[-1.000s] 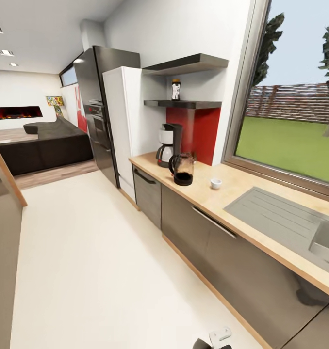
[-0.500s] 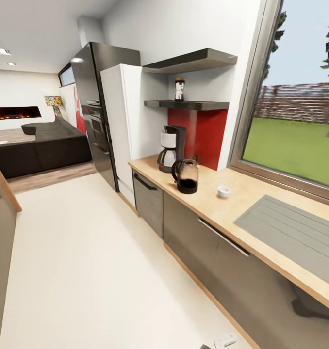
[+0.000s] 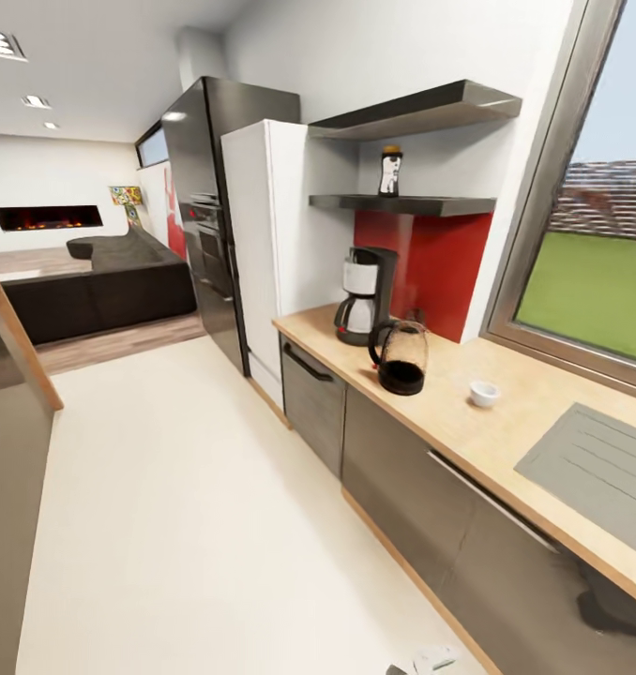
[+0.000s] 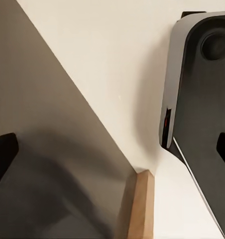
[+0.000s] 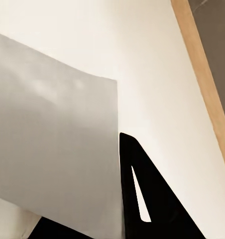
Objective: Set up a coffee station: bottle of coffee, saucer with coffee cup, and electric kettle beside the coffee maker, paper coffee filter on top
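Kitchen run along the window wall: light wood countertop [image 3: 449, 422] carries black-and-silver coffee maker [image 3: 365, 293], glass electric kettle [image 3: 401, 356] beside it, small white coffee cup [image 3: 484, 394]. Dark coffee bottle [image 3: 389, 171] stands upright on grey shelf [image 3: 402, 202], ahead-right, nearer the right arm. Finger opening of both grippers: cannot tell.

At mid-frame a black-and-white coffee maker [image 3: 363, 296] and a clear kettle [image 3: 401, 357] with a black base stand on the light wood counter [image 3: 506, 433], a white cup [image 3: 484, 394] to their right, a red backsplash [image 3: 431, 262] behind, and a dark, white-labelled bottle [image 3: 389, 172] above.
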Controlling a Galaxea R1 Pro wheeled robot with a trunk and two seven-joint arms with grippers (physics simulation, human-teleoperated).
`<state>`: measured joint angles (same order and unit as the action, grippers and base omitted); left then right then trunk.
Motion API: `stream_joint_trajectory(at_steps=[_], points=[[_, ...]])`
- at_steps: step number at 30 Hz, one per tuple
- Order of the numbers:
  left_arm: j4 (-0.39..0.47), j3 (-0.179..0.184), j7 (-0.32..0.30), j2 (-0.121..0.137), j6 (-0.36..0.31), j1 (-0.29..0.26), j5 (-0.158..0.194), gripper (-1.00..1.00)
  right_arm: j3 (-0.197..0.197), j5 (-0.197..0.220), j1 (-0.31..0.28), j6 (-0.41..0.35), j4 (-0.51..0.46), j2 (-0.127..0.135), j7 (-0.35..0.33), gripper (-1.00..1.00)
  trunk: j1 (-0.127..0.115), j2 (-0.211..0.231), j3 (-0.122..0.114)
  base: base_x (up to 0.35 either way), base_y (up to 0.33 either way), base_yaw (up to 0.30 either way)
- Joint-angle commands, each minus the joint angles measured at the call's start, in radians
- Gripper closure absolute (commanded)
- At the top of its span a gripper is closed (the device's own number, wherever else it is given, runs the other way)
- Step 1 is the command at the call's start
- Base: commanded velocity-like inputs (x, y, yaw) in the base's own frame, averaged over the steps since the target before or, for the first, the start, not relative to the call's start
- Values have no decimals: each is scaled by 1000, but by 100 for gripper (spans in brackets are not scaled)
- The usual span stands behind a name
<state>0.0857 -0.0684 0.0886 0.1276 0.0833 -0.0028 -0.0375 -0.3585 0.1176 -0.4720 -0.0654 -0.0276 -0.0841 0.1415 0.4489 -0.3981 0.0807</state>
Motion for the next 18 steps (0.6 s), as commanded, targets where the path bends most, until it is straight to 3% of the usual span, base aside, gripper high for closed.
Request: stream_joint_trajectory(at_steps=[1, 14, 18], points=[[0, -7, 0, 0, 3, 0, -4, -100, -9, 13, 0, -5, -2, 0, 4, 100, 1, -2, 2, 285, 233, 266], [0, -7, 0, -2, 3, 0, -5, -100, -9, 13, 0, -5, -2, 0, 3, 100, 1, -2, 2, 287, 224, 274], [0, -7, 0, -2, 3, 0, -5, -100, -9, 13, 0, -5, -2, 0, 4, 100, 1, -2, 2, 309, 154, 158]])
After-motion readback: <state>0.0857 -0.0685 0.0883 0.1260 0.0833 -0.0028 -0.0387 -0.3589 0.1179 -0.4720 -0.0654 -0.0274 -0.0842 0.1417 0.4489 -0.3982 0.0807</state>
